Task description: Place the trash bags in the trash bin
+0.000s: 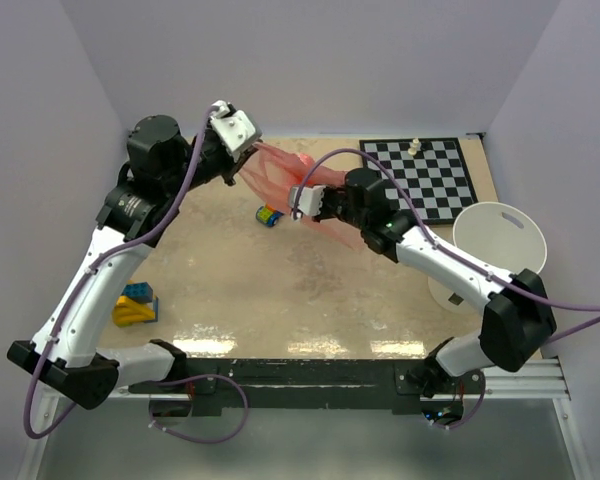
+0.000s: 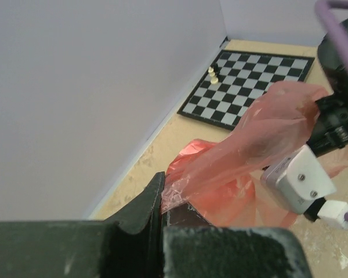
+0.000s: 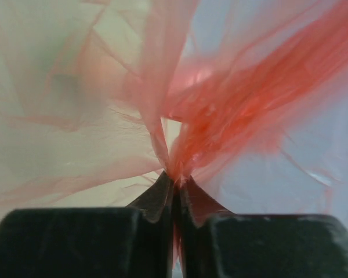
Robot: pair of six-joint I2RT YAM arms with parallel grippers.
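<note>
The translucent red-pink trash bag [image 1: 285, 175] hangs stretched in the air between my two grippers at the back middle of the table. My left gripper [image 1: 248, 158] is shut on one edge of the bag [image 2: 243, 150]. My right gripper [image 1: 298, 200] is shut on another bunched part of the bag [image 3: 220, 110], and the film fills the right wrist view. The white trash bin [image 1: 500, 240] stands upright at the right, beside my right arm, well apart from the bag.
A black-and-white checkerboard [image 1: 425, 175] with a small pale chess piece [image 1: 414, 146] lies at the back right; it also shows in the left wrist view [image 2: 249, 87]. A small multicoloured block [image 1: 269, 215] lies under the bag. Yellow and blue blocks [image 1: 135, 305] sit at the left.
</note>
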